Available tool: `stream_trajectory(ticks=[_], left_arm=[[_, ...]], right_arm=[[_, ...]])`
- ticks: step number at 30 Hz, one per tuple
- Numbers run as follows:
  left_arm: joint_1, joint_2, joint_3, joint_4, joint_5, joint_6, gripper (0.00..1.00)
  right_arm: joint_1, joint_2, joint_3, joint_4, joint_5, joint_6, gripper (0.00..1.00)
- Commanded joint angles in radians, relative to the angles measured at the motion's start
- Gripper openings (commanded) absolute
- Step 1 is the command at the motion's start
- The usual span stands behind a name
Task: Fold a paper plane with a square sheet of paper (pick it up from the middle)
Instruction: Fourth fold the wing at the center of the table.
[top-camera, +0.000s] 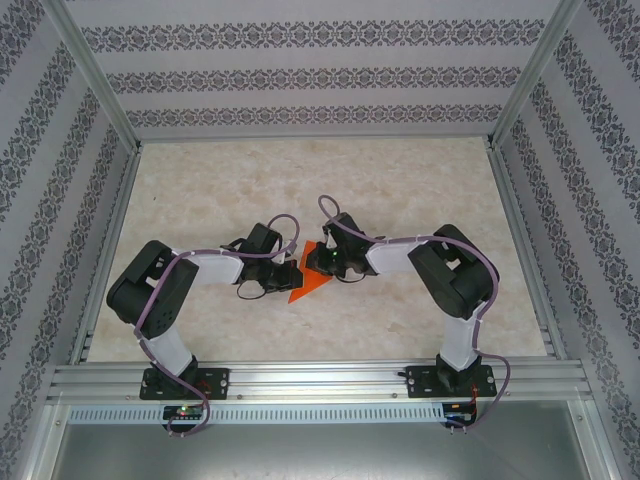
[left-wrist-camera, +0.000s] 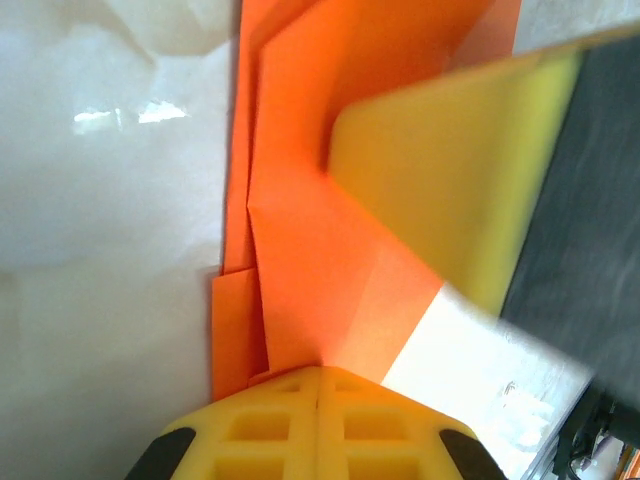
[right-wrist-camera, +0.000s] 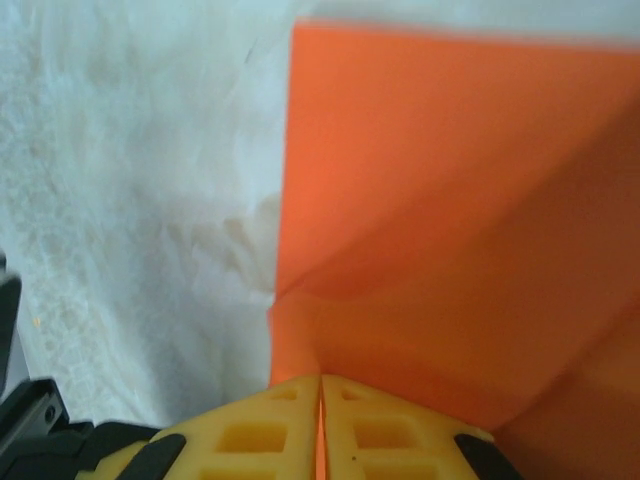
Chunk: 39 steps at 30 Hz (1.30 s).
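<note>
The orange paper (top-camera: 310, 282) (partly folded) lies mid-worktop (top-camera: 400, 190). The left pincer (left-wrist-camera: 318, 372), at its 9 o'clock, is pressed together against it; the right pincer (right-wrist-camera: 320, 378), at 2 o'clock, is opening at its edge.

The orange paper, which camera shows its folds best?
The left wrist view: the orange paper is close up there, with overlapping layers and creases clear. The top view gives a small pointed wedge, far off; the right wrist view, a flat stretch with one crease.
</note>
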Motion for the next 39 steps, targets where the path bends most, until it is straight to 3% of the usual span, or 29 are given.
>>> stream_trajectory(ticks=[1, 14, 26, 33, 39], left_arm=[[0.005, 0.062, -0.078, -0.153, -0.156, 0.033, 0.00], [0.005, 0.080, -0.098, -0.147, -0.156, 0.050, 0.00], [0.005, 0.072, -0.091, -0.157, -0.153, 0.056, 0.00], [0.004, 0.075, -0.079, -0.161, -0.145, 0.055, 0.00], [0.005, 0.074, -0.072, -0.163, -0.138, 0.050, 0.00]], right_arm=[[-0.068, 0.029, 0.000, -0.016, 0.087, -0.031, 0.11], [-0.208, 0.078, 0.054, -0.032, 0.029, -0.078, 0.14], [-0.268, 0.083, 0.134, -0.113, 0.014, -0.119, 0.14], [-0.271, -0.029, 0.174, -0.192, 0.007, -0.157, 0.16], [-0.201, -0.121, 0.113, -0.120, -0.041, -0.109, 0.15]])
